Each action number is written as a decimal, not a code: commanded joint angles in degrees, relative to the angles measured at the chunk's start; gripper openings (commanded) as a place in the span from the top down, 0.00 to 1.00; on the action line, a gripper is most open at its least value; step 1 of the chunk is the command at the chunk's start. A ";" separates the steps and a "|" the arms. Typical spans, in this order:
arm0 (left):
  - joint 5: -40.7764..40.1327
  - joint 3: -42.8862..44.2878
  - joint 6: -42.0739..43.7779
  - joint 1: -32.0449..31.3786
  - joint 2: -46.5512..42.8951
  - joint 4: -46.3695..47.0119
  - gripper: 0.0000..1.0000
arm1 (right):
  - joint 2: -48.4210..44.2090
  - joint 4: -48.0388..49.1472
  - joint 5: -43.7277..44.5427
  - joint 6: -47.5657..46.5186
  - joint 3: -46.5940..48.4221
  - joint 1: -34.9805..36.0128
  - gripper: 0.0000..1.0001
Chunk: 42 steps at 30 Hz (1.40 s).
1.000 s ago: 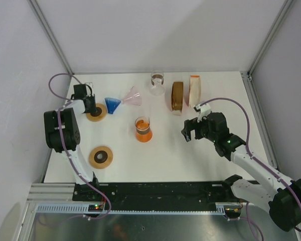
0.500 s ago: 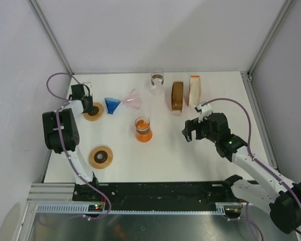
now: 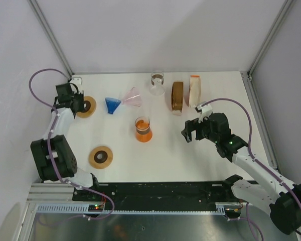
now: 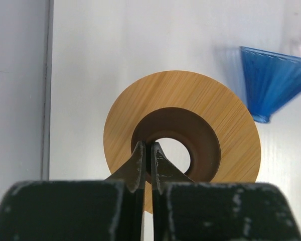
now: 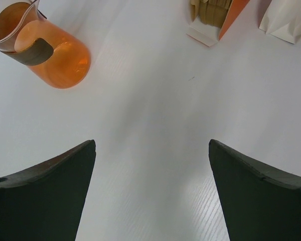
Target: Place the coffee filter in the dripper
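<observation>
White table (image 3: 160, 160), boxed in by pale walls, carries the whole set. By my judgement the job has barely begun, since neither dripper holds a filter.

The filters stand in two packs near the far right corner: a brown filter stack (image 3: 177, 96) and a white filter stack (image 3: 194, 91). Two drippers lie on their sides towards the far edge, left of middle: a blue dripper (image 3: 112, 104) and a pink dripper (image 3: 133, 96).

There are two wooden rings, the far wooden ring (image 3: 85, 106) by the far left corner and the near wooden ring (image 3: 101, 157) along the left edge. There are also two glass servers, the orange server (image 3: 143, 129) mid-table and the clear server (image 3: 157, 83) at the far edge.

The left gripper (image 4: 146, 146) is pinched closed with its tips at the far wooden ring's inner rim. It holds the ring off the table. The right gripper (image 5: 151, 145) gapes wide over bare table and holds nothing.

What is left is to set the ring and a dripper on a server, then fetch a filter and seat it in the dripper.
</observation>
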 commanded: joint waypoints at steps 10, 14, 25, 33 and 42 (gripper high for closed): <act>2.87 3.41 10.67 -27.63 -18.44 -15.18 1.00 | -1.64 1.78 -1.61 2.03 1.92 0.13 0.01; -1.52 6.61 10.66 -39.81 -16.20 -17.13 1.00 | -2.85 1.53 -1.62 2.58 1.94 0.22 0.01; -9.13 8.81 12.53 -51.83 -8.74 -17.43 1.00 | -4.91 -0.68 -0.53 2.68 1.96 0.18 0.01; -12.76 8.75 12.90 -53.25 -5.52 -17.24 1.00 | -4.08 -0.39 -0.87 2.45 1.96 0.22 0.01; -10.85 8.41 11.85 -53.35 -4.10 -17.25 1.00 | -4.25 -0.71 -0.78 1.81 1.96 0.25 0.01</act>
